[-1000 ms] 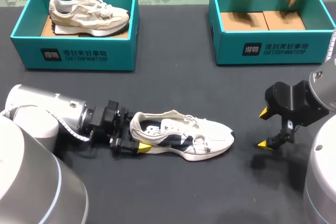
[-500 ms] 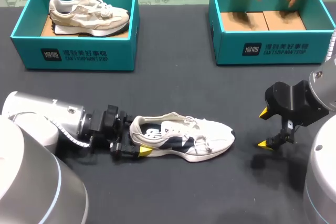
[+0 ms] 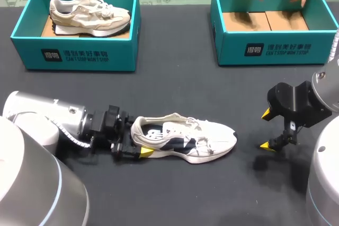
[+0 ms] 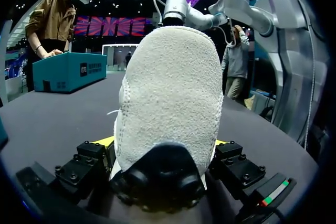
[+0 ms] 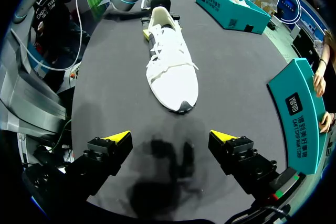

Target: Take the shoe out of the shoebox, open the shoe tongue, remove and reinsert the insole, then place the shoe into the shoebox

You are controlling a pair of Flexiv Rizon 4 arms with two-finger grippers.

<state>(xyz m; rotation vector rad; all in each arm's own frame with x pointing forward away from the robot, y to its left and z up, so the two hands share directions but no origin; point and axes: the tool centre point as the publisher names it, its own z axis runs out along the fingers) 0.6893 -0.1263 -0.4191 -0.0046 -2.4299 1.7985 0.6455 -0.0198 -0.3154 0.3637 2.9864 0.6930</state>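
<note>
Clamping the shoe (image 3: 185, 140) heel, apparently, is the left end effector (image 4: 163, 141).

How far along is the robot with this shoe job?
Done: the white shoe lies out on the table. In hand: the left gripper clamps its heel; the right gripper hovers open past the toe. Left: boxing it; whether tongue and insole are done, I cannot tell.
</note>
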